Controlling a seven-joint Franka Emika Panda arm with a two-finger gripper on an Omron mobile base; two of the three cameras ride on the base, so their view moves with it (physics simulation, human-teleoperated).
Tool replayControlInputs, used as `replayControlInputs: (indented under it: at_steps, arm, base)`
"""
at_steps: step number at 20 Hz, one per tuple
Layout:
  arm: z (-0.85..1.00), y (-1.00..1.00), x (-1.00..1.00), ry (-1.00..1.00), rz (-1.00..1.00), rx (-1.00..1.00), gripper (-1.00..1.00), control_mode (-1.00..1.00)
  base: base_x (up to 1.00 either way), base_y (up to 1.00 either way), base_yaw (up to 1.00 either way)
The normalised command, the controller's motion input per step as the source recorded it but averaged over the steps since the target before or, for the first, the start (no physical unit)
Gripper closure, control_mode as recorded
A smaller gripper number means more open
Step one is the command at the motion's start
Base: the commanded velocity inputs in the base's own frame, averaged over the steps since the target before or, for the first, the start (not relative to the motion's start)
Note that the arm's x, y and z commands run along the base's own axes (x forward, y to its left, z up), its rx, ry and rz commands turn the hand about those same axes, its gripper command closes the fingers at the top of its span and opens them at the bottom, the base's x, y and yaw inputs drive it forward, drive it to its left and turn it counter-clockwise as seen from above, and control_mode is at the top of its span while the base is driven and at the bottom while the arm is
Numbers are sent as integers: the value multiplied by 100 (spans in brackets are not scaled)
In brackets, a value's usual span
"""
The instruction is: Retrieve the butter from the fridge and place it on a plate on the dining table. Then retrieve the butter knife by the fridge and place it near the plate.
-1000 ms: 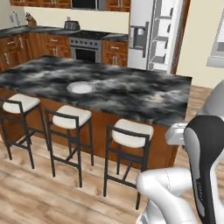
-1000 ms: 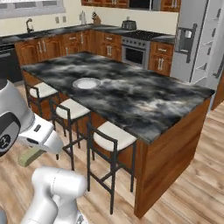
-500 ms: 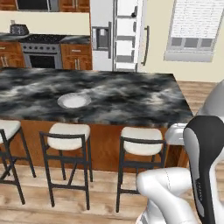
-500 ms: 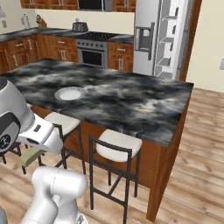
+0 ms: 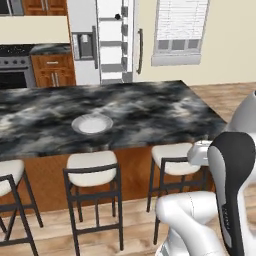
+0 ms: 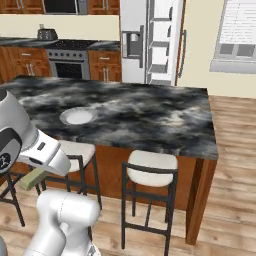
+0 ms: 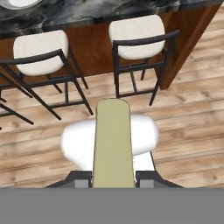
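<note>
**Butter pinched in the jaws, plate waiting on the island**

In my hand view the butter (image 7: 113,144) fills the lower centre of the frame as a long pale yellow-olive stick, running up from between the two dark finger tips (image 7: 81,180). The jaws of the gripper (image 7: 113,181) are pinching it on both sides. Behind it I see wooden floor and two white-seated stools (image 7: 136,33) in the upper half, tucked under the edge of the dining table (image 7: 87,11).

In the right base view a bit of the butter (image 6: 32,178) pokes out under the white hand at the lower left. The plate (image 6: 78,116) sits on the marbled top, left of centre, and the fridge (image 6: 150,40) stands at the top centre with its right door open, shelves showing.

In the left base view the plate (image 5: 92,123) lies left of centre on the dining table (image 5: 165,107), near its front edge above the stools (image 5: 93,162). The fridge (image 5: 102,40) is at the top, left of the window (image 5: 181,27).
</note>
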Motion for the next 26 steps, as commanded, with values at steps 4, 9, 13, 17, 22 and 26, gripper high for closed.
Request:
replayControlInputs:
  at_steps: [4, 9, 13, 17, 22, 26]
  arm:
    - [0, 0, 0, 0, 0, 0, 100, 100]
    - [0, 0, 0, 0, 0, 0, 100, 100]
    - [0, 0, 0, 0, 0, 0, 100, 100]
    - [0, 0, 0, 0, 0, 0, 100, 100]
    - [0, 0, 0, 0, 0, 0, 100, 100]
    - [0, 0, 0, 0, 0, 0, 100, 100]
  base:
    - [0, 84, -36]
    - [2, 87, -28]
    - [11, 89, -15]
    - [22, 69, -3]
    - [30, 6, 0]
    - [23, -2, 0]
